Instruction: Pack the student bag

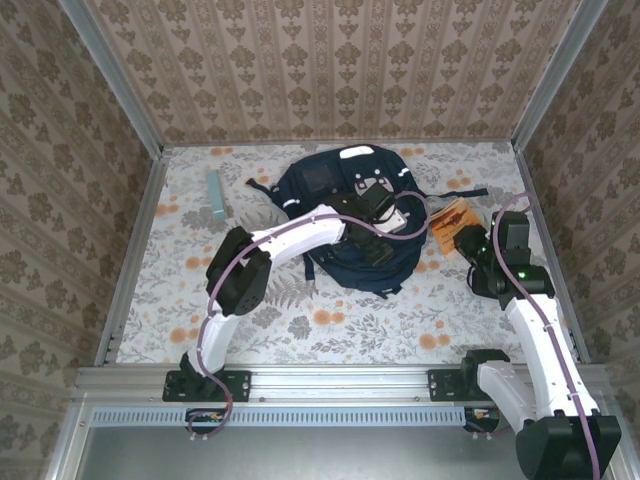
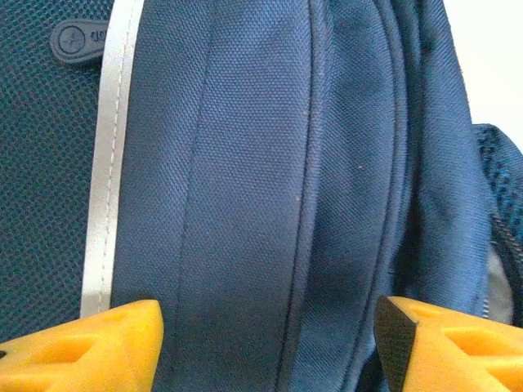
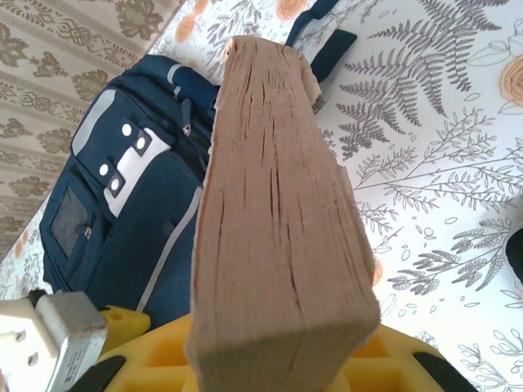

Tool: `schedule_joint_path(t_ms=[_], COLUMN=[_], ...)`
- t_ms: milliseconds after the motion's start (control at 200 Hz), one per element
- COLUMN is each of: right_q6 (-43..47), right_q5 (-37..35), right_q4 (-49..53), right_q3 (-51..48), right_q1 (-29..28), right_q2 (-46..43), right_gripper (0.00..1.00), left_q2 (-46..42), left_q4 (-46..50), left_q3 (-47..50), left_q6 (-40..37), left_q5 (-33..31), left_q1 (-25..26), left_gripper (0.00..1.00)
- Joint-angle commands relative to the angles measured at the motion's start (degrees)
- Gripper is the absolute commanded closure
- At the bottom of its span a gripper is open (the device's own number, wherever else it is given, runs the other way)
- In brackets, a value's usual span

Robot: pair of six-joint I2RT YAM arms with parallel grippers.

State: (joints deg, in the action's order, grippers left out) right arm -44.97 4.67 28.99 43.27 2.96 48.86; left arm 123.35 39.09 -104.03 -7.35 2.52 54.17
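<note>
Bag (image 1: pixel 320 180) centre-far on desk (image 1: pixel 300 330). Left fingers (image 2: pixel 82 347) spread astride bag's fabric fold, likely to pinch it open. Right fingers (image 3: pixel 155 351) clenched on book (image 3: pixel 278 212), poised beside bag.

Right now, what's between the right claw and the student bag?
A thick book, gripped by the right claw, reaches toward the student bag; seen in the top view.

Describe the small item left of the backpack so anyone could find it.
Start at the navy student bag mid-table. Left of it, apart from it, lies a slim bar. It is pale teal and straight, unlike the bulky dark bag.
</note>
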Motion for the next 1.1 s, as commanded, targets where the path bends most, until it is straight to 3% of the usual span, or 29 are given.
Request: schedule_joint_path(t_ms=[0,180,450,765,845,1095], right_q6=[-0.61,-1.05,-0.73,1.31,1.62,-1.79], right_q5=[1.31,2.28,0.67,-4.55,-1.80,17.19], right_q4=[-1.44,-1.27,0.89,8.11,7.64,-3.65], right_q3=[-0.18,-0.78,-0.30,1.28,0.96,-3.41], right_q1=[0.29,0.29,0.30,0.29,0.29,0.14], right_q2=[-1.00,-1.13,-3.05,-8.21,-9.35,-10.75], right_gripper=[0.81,0.81,0.80,0.78,0.77,0.75], left_q2=[1.39,3.88,1.72,-9.59,-11.20,-12.95], left_q4=[2.85,3.03,-0.50,-12.96,-16.54,-25.71], left_q3=[-2.11,-3.42,-2.79,1.46,1.86,0.81], left_q6=[-5.92,-9.07,-9.82,-10.07,-9.11,-6.33], left_q5=[-0.59,-4.18,-5.98,-12.83,-15.32,-22.26], left_q1=[-0.13,-0.34,-0.53,-1.34,-1.92,-2.38], left_gripper=[0.30,0.35,0.75,0.94,0.95,1.00])
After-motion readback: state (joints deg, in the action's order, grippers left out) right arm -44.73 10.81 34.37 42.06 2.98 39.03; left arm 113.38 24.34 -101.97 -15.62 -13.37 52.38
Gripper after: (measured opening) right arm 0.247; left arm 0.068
